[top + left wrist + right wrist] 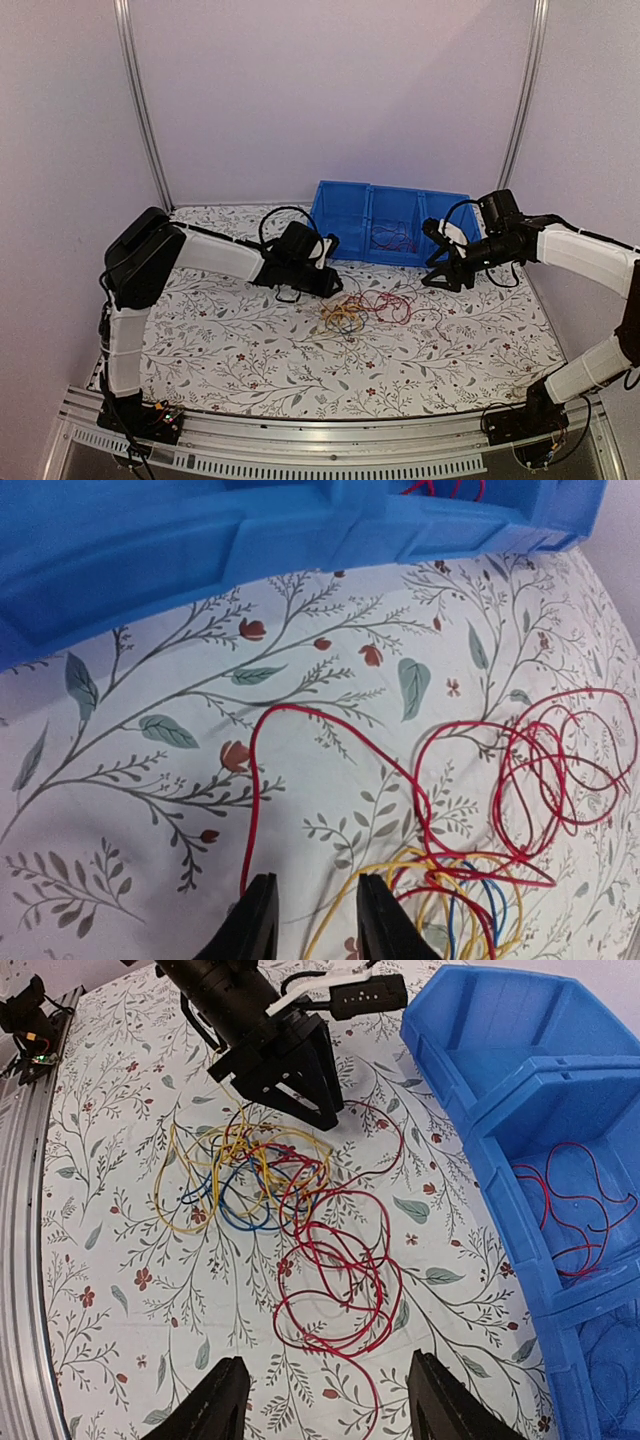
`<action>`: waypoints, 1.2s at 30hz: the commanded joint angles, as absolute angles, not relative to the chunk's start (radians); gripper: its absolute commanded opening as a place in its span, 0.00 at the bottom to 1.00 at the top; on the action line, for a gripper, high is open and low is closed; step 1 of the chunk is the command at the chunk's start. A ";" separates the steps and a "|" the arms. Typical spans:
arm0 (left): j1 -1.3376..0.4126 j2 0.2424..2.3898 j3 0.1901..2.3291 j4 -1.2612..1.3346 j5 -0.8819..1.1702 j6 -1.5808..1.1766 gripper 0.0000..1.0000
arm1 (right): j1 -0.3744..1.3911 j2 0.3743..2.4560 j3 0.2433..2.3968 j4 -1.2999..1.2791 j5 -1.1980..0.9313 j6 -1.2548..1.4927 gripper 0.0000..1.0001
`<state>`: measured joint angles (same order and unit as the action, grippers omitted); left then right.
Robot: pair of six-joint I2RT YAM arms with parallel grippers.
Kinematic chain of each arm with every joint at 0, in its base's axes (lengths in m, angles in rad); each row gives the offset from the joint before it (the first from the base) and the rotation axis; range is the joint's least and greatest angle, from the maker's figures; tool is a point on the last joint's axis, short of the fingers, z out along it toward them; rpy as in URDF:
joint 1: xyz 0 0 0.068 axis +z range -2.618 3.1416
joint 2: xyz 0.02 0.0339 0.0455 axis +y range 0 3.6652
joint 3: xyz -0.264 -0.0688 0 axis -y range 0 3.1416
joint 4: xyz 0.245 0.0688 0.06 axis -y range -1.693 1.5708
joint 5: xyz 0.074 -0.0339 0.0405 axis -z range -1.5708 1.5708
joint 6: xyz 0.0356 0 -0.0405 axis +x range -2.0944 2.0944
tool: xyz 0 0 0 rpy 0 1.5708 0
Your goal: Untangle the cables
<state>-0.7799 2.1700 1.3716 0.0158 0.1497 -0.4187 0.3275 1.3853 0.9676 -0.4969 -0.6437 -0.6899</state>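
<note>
Cables: a loose tangle of thin red, yellow and blue wires, mid-table on the flower-printed tablecloth, between both arms, where I judge either can reach.
Blue plastic three-compartment bin: at the far edge. A separate red wire lies in its middle compartment, probably the drop-off for freed strands.
Right gripper: hovering by the red loops, fingers partly open, empty. I'd say it is waiting to steady or pull.
Left gripper: low at the tangle's edge, fingers narrowly apart, nothing visibly pinched.
Left wrist view only: a red strand beside one finger, a yellow one leading into the gap.
Right wrist view only: yellow and blue knotted together, with the red loops spilling off to one side.
</note>
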 commanded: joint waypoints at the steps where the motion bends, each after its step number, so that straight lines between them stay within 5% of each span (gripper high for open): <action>1: -0.760 2.033 1.339 0.010 0.124 -0.342 0.30 | 0.334 1.395 0.979 -0.487 -0.664 -0.675 0.58; 6: -0.717 2.098 1.415 -0.118 0.097 -0.307 0.46 | 0.334 1.409 0.990 -0.499 -0.665 -0.681 0.58; 17: -0.716 2.222 1.450 -0.039 0.255 -0.283 0.41 | 0.335 1.403 0.988 -0.518 -0.642 -0.683 0.58; 21: -0.715 2.238 1.447 -0.018 0.285 -0.288 0.33 | 0.334 1.403 0.990 -0.524 -0.632 -0.684 0.58; 27: -0.718 2.217 1.405 0.075 0.294 -0.272 0.00 | 0.334 1.422 1.035 -0.548 -0.624 -0.700 0.58; 36: -0.812 1.916 1.154 0.438 0.276 -0.134 0.00 | 0.335 1.492 1.231 -0.600 -0.711 -0.707 0.60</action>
<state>-0.7425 2.0762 1.2003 0.2035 0.2752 -0.2283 0.3283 1.4593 1.1500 -0.5758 -0.6399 -0.7120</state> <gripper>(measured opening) 0.001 0.587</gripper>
